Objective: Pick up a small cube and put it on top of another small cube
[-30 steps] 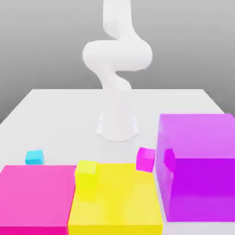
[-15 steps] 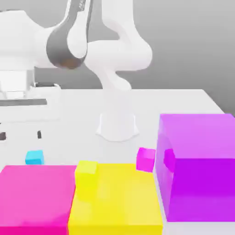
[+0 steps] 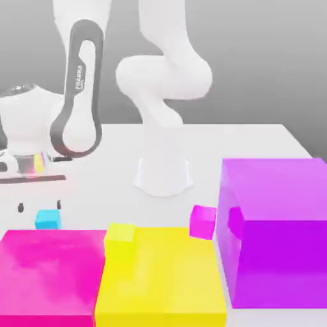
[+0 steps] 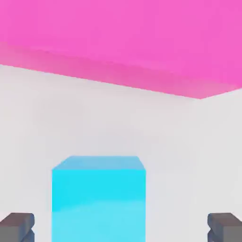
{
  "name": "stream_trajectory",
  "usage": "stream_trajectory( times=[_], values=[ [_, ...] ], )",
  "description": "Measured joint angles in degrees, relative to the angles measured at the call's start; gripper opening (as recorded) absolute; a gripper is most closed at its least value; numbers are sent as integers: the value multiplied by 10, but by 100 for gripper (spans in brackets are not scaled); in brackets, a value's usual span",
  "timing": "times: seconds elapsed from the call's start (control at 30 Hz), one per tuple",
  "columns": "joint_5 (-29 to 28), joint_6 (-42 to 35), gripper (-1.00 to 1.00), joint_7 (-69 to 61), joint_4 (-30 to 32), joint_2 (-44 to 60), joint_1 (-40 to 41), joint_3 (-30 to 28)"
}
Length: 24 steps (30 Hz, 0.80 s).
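Your gripper (image 3: pixel 39 206) hangs jaws spread over the small cyan cube (image 3: pixel 48 219), beside the big pink block (image 3: pixel 51 274) on the white table (image 3: pixel 255 144).

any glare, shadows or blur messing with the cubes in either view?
Exterior view: flat even light, soft edges, faint reflections of small cubes on the purple block. Hand view: blue cube crisp, evenly lit, no glare; pink block washed flat.

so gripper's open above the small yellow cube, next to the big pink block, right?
Wrong cube. The hand view shows the open gripper over the small cyan cube, beside the big pink block. The small yellow cube sits further along.
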<state>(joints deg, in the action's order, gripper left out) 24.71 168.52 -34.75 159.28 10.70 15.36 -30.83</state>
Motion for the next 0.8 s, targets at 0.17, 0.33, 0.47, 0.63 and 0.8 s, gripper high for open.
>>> stream_trajectory(
  times=[0.17,0.33,0.47,0.63,0.8],
  values=[
    [104,31,0,-77,-15,49,85,109],
    [142,42,-100,-106,-20,68,116,150],
    [148,42,-100,-110,-20,70,118,153],
    [57,15,-100,-42,-8,26,45,59],
    [-63,-13,-100,46,8,-25,-16,-31]
  ],
)
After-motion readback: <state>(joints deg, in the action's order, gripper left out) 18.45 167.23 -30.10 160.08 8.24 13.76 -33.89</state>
